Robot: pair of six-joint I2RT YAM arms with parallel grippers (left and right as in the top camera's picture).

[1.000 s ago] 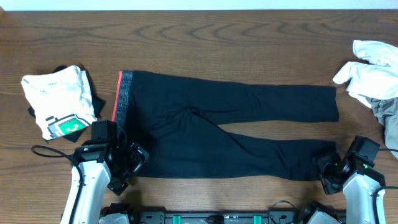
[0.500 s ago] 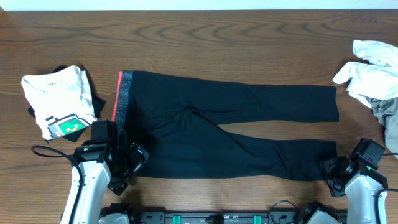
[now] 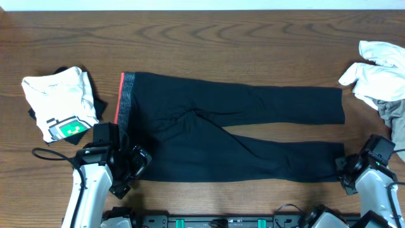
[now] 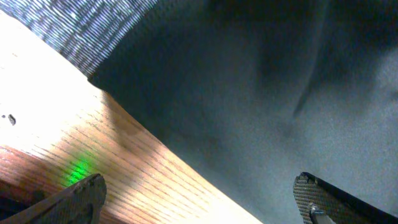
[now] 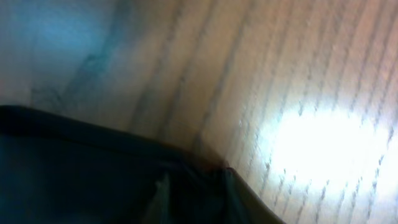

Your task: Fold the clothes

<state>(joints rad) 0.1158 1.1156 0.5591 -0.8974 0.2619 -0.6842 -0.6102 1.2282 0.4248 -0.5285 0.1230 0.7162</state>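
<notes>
1. Left arm: a white rounded link with a black, blocky wrist.
2. Right arm: the same white shell and a black wrist block.
3. Cable: thin and black, looping beside the left arm.
4. Left fingers: dark grey, finely ribbed, with rounded tips.
5. Base: a black bar with green inserts.

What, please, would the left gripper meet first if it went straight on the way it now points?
Most likely the black trousers, near their grey waistband: the left gripper, jaws wide open, points at their near edge across a strip of wooden table. Depth is unclear, so it might touch the table first.
</notes>
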